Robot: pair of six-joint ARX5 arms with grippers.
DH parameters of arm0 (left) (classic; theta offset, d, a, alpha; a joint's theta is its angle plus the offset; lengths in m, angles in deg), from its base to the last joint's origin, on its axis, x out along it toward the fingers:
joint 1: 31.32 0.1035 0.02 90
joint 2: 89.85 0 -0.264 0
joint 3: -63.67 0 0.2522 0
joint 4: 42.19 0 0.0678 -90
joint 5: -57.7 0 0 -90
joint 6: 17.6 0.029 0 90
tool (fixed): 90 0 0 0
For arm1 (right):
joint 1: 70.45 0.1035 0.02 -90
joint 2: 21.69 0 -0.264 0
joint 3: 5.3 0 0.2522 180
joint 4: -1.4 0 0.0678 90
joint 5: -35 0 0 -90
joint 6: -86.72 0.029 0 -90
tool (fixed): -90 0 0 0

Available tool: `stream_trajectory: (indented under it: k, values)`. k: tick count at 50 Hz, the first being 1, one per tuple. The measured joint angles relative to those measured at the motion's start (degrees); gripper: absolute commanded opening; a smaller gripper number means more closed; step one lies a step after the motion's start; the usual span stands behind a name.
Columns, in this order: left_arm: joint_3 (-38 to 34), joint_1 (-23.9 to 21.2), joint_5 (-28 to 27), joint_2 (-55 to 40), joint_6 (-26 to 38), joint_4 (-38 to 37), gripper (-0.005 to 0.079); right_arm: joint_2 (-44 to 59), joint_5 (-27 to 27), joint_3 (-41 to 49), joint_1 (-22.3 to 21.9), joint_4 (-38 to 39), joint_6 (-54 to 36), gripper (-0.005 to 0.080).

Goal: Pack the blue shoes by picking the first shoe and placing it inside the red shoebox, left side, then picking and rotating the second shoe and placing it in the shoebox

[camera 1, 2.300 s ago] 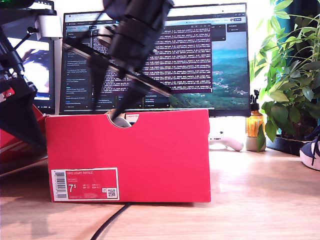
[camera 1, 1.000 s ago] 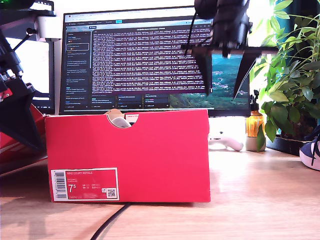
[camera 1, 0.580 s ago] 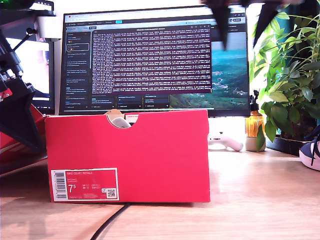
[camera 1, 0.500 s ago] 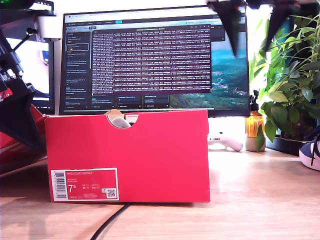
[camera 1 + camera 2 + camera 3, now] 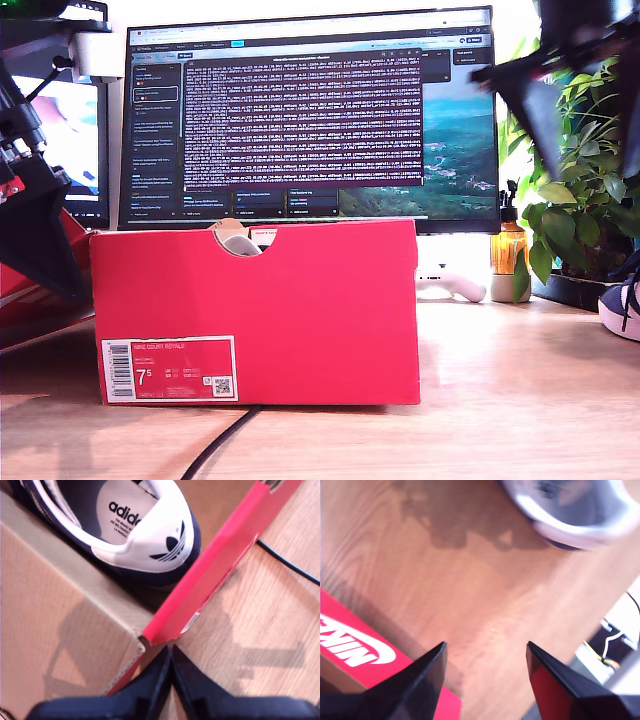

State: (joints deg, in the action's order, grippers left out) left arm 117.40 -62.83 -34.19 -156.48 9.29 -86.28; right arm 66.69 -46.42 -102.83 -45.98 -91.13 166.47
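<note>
Gaping wide and holding nothing, my second gripper (image 5: 485,655) hangs above the bare worktop (image 5: 470,590), near the second blue shoe (image 5: 570,510). With its jaws pressed together and empty, my first gripper (image 5: 171,652) sits over a corner of the red shoebox (image 5: 220,565), where 1 blue shoe (image 5: 150,535) lies inside.

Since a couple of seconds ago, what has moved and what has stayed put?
My second hand, open and empty, rose out of the red shoebox and swung across toward the exterior view's right, where the second shoe waits. Box, the shoe inside it and my shut first hand stayed put.
</note>
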Motion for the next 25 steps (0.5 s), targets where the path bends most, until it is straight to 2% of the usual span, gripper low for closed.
stream_trajectory:
  k: [25]
  values:
    - [0.00,0.00,0.02,0.00,0.00,0.00,-0.0017,-5.44,-0.07,11.82,-7.39,0.15,5.60,0.0464]
